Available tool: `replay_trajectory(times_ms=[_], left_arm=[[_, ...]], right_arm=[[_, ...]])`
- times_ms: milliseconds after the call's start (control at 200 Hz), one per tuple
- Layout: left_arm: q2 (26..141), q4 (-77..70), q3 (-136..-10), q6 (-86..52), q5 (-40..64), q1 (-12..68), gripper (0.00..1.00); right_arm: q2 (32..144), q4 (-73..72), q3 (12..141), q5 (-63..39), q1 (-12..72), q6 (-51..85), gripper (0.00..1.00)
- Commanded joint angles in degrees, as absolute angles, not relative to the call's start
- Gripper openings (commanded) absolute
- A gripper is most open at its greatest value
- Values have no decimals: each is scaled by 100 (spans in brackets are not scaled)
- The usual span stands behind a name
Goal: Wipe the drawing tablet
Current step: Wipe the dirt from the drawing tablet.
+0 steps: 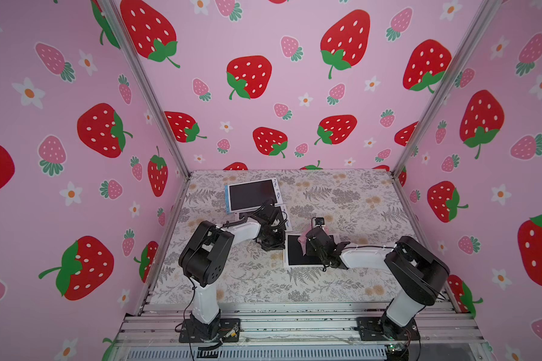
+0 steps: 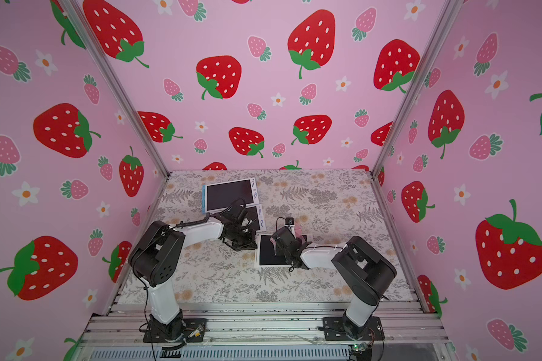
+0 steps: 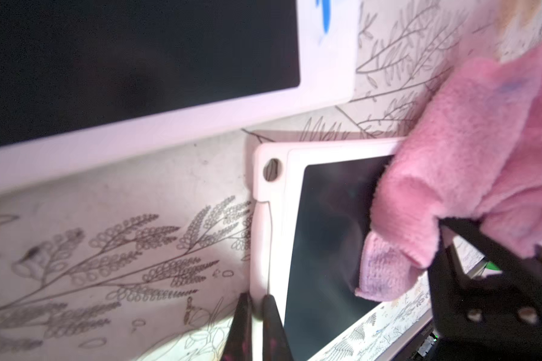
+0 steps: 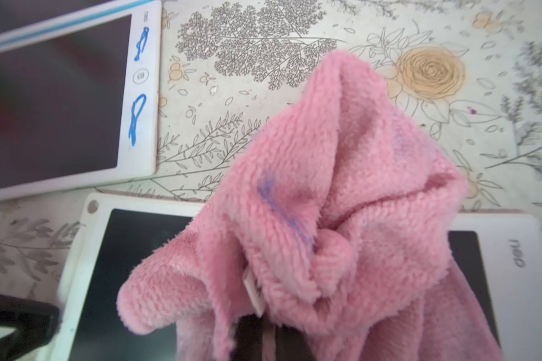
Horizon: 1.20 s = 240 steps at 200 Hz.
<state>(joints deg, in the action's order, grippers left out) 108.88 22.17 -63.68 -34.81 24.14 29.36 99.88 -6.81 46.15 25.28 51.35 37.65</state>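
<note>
- The left gripper (image 3: 256, 300) has its jaws drawn narrow on the white edge strip of the drawing tablet (image 3: 326, 237). That single hold at one side is a weak anchor, so a hard sideways stroke could pivot the tablet round it or pull the strip free.
- The tablet lies on the table (image 4: 263, 47) between the two arms in both top views (image 1: 294, 254). A large tablet (image 4: 60, 103) sits just beyond its corner, and a skid could knock the two together.
- The right gripper (image 4: 266, 337) is clamped on a bunched pink cloth (image 4: 341, 203). Only the lower folds seem to reach the screen, though I cannot tell for sure whether they press on it. A light touch would leave patches unwiped.
- The cloth carries a blue smear (image 4: 269, 193), like the blue scribbles (image 4: 137, 118) on the large tablet's frame. If that patch drags across the screen, it may leave colour behind.
- The loose folds stand high, so they could snag or slide out of the jaws under friction.
- A stroke toward the held edge brings the right gripper close to the left one, where they could collide.
</note>
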Motion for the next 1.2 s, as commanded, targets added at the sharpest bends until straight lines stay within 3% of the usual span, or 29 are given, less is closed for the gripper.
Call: replay_trajectory(times_ms=[0, 240, 480, 700, 936, 1046, 1196], left_arm=[[11610, 3248, -5967, -3649, 1512, 3076, 0], [11650, 3267, -6027, -3608, 1554, 3090, 0], [11663, 3258, -6051, -3586, 1652, 3082, 0], [11687, 3281, -6082, -3559, 1679, 3081, 0], [11689, 3296, -6119, -3579, 1713, 3076, 0], [11657, 3296, -6119, -3612, 1731, 3076, 0], [11650, 3243, -6114, -3683, 1801, 3077, 0]], right_arm=[[10639, -231, 5301, 2051, 5844, 3737, 0], [9972, -488, 4214, 2236, 4915, 4027, 0], [10675, -507, 5330, 1850, 5938, 3725, 0], [10161, -579, 4356, 2067, 5035, 3889, 0], [10532, -461, 5132, 1749, 5963, 3627, 0], [10422, -475, 4934, 1964, 5699, 3776, 0], [10092, -408, 4684, 1445, 5312, 3623, 0]])
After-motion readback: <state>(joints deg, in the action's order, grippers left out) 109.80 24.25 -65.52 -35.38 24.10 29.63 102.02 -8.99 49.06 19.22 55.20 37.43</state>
